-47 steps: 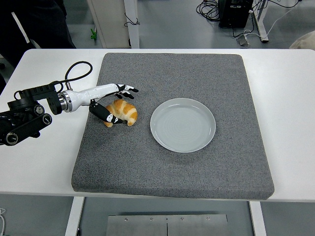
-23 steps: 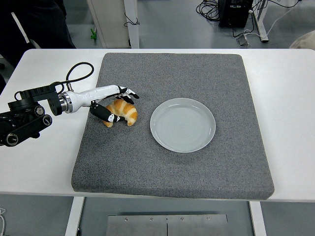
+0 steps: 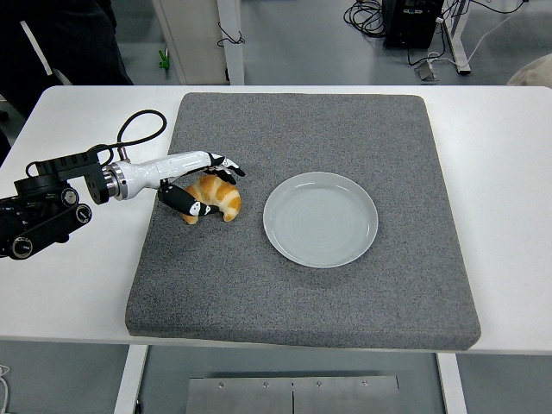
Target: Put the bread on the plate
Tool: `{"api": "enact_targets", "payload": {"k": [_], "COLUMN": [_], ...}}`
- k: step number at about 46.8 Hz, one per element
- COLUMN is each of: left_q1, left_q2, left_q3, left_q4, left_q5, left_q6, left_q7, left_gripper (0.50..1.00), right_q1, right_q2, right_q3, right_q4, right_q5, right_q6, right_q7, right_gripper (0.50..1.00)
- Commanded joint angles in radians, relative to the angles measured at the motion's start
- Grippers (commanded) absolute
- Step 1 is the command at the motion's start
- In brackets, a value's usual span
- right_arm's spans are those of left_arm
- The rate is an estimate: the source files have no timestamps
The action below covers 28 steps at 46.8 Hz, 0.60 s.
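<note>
Grey felt-like mat covers most of the white counter, and everything here sits relative to it. On the mat's left part lies the bread, a golden croissant, well apart from the pale plate at the mat's middle. Reaching in over the mat's left edge, the left robot hand is around the bread: its fingers curl over the far side and its thumb presses the near side, touching it. The bread still rests on the mat.
</note>
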Motion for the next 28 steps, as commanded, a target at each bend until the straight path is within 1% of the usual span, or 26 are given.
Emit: {"api": "enact_targets", "payload": {"k": [1, 5, 8, 12, 19, 28], "left_q1": [-0.001, -0.001, -0.001, -0.003, -0.003, -0.005], "left_q2": [0.002, 0.002, 0.002, 0.002, 0.003, 0.003], "left_q3": [0.013, 0.033, 0.050, 0.065, 0.070, 0.070], "left_q4": [0.000, 0.000, 0.000, 0.000, 0.000, 0.000], "left_q5": [0.016, 0.023, 0.023, 0.023, 0.025, 0.031], "left_q6": [0.007, 0.050, 0.073, 0.084, 0.110, 0.115], "left_q7": [-0.003, -0.005, -0.005, -0.005, -0.006, -0.006], "left_gripper": [0.722, 0.708, 0.708, 0.702, 0.675, 0.633], "right_q1": [0.000, 0.000, 0.000, 0.000, 0.000, 0.000], "right_q2": [0.000, 0.000, 0.000, 0.000, 0.000, 0.000], "right_q3": [0.000, 0.000, 0.000, 0.000, 0.000, 0.000], "right_q4": [0.000, 0.000, 0.000, 0.000, 0.000, 0.001], "right_q5": [0.000, 0.000, 0.000, 0.000, 0.000, 0.000], "right_q6": [-0.001, -0.001, -0.001, -0.001, 0.001, 0.001], "right_q7": [0.000, 0.000, 0.000, 0.000, 0.000, 0.000], "right_gripper": [1.000, 1.000, 1.000, 1.000, 1.000, 1.000]}}
